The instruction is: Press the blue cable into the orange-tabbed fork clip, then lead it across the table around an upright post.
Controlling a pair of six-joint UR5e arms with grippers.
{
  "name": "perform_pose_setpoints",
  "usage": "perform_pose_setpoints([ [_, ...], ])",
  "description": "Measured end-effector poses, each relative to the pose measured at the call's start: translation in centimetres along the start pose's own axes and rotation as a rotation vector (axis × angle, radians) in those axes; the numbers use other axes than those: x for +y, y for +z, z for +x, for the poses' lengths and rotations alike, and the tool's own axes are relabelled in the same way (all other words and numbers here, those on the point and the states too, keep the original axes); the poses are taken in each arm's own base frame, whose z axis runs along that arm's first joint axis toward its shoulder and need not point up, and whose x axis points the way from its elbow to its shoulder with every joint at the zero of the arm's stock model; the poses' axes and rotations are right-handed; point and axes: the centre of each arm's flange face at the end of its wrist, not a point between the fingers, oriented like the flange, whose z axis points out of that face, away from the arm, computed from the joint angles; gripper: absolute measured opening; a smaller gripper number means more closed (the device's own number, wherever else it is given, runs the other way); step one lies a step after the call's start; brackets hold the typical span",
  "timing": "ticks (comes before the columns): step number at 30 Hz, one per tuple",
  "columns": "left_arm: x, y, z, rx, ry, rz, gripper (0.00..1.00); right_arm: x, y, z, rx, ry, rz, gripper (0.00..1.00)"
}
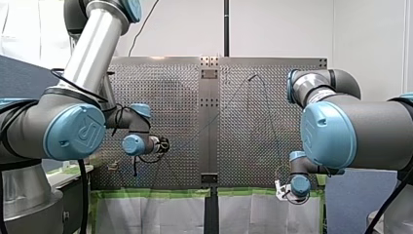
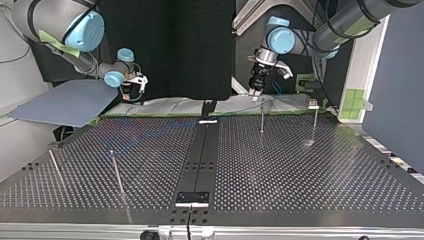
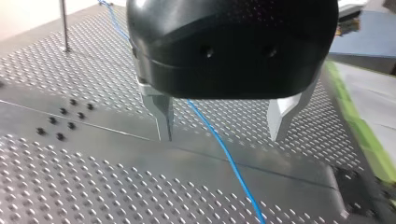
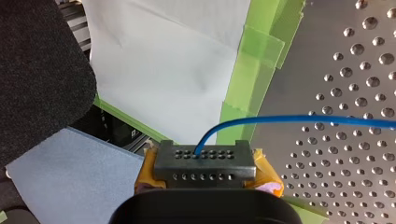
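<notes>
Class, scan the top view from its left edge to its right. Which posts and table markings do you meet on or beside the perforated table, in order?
Thin metal post nearest the left edge → second thin metal post → black centre strip → upright metal post → metal post with a small pale piece on top → green tape patch.

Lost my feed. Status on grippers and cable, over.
Left gripper open, over the blue cable. Right gripper shut on the cable at the edge of the table. Fork clip not seen; nothing blocking.
</notes>
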Motion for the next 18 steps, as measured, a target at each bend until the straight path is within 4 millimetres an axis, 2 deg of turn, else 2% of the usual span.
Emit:
perform_pose_setpoints([
  [6,-2.4,-0.3,-1.9,-0.019,-0.047,0.012,1.00,0.0,0.0,0.0,0.001,0.000,0.003,0.00],
  [18,-8.1,0.8,-8.3,-0.109,-0.150,0.066,1.00,-0.1,0.1,0.2,0.006,-0.001,0.014,0.00],
])
